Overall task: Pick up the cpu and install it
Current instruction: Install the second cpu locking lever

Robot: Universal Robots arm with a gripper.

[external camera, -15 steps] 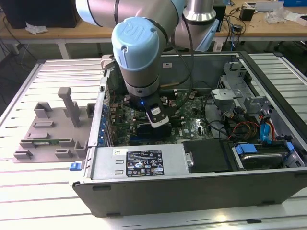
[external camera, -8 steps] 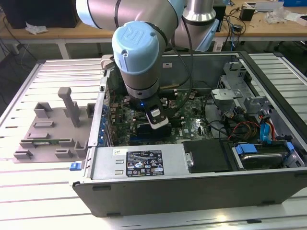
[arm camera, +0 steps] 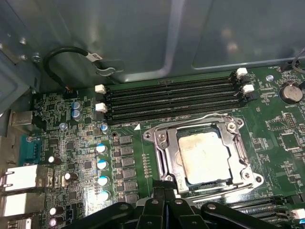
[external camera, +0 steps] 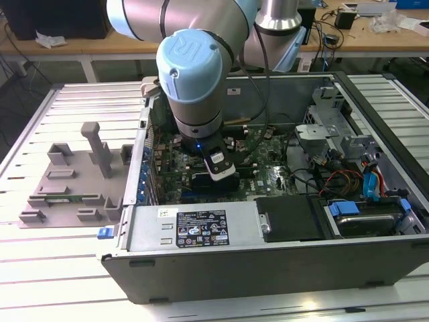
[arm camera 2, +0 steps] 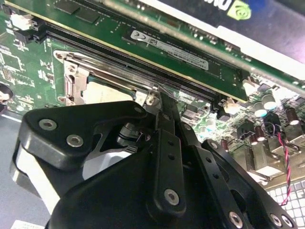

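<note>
I'm down inside the open computer case [external camera: 201, 261], arm plunged in over the motherboard [external camera: 268, 178]. Around me in the exterior view: a drive cage [external camera: 322, 127] and a tangle of red and blue cables [external camera: 365, 178] toward that view's right, a grey power supply block [external camera: 291, 218] along the near wall, and outside the case, on the exterior view's left, a grey fixture tray [external camera: 67, 184] on the slatted table [external camera: 40, 268].

The first wrist view gives me what the outside camera can't: the cpu [arm camera: 205, 155] lying flat in its socket, silver top smudged, metal socket frame [arm camera: 159, 143] around it. Empty black memory slots [arm camera: 167, 100] run beside it, a row of blue-capped capacitors [arm camera: 101, 164] further off.

In the second wrist view, the gripper [arm camera 2: 162, 102] is pinched together with nothing between the tips, poised right at the socket's corner beside the cpu [arm camera 2: 107, 93]. A seated memory stick [arm camera 2: 176, 52] and a graphics card [arm camera 2: 257, 28] stand close behind.
</note>
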